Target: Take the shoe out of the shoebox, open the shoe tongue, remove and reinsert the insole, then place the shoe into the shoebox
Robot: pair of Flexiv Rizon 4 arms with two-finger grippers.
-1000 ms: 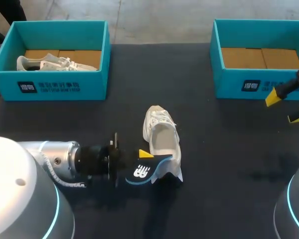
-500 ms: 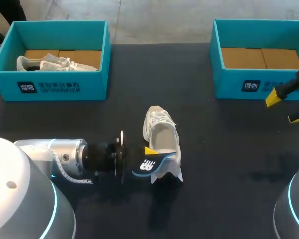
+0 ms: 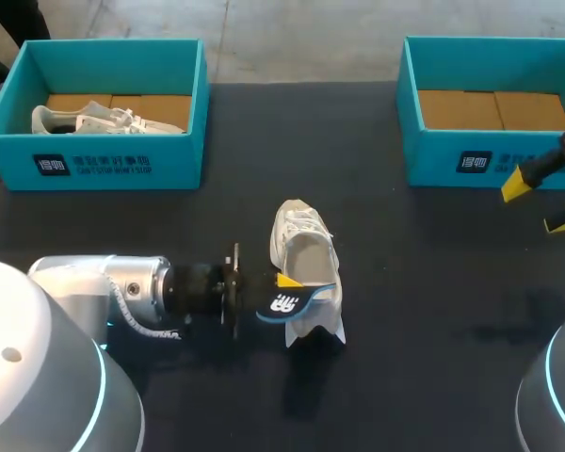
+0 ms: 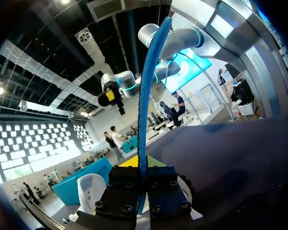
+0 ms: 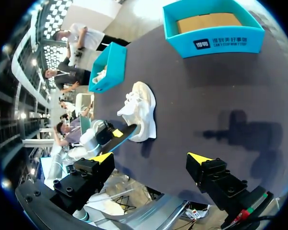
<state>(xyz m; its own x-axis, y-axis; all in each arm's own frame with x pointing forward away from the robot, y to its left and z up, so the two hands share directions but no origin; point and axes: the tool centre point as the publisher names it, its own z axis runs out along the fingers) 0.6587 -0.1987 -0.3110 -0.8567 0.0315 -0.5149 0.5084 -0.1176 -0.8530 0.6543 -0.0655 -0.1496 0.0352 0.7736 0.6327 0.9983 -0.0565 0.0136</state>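
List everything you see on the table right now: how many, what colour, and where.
left box: one, teal, table's far left.
right box: one, teal, table's far right, only brown cardboard inside.
boxed shoe: one, white, in left box.
loose shoe: one, white, mid-table.
insole: one, black and blue, at loose shoe's heel end.
table: one, dark.
left gripper: one, yellow-tipped, shut on insole.
right gripper: one, yellow-tipped, open, beside right box.

the shoe (image 3: 306,247) is white, the insole (image 3: 294,303) black edged in blue, the shoeboxes (image 3: 104,162) teal, the table (image 3: 433,311) black.
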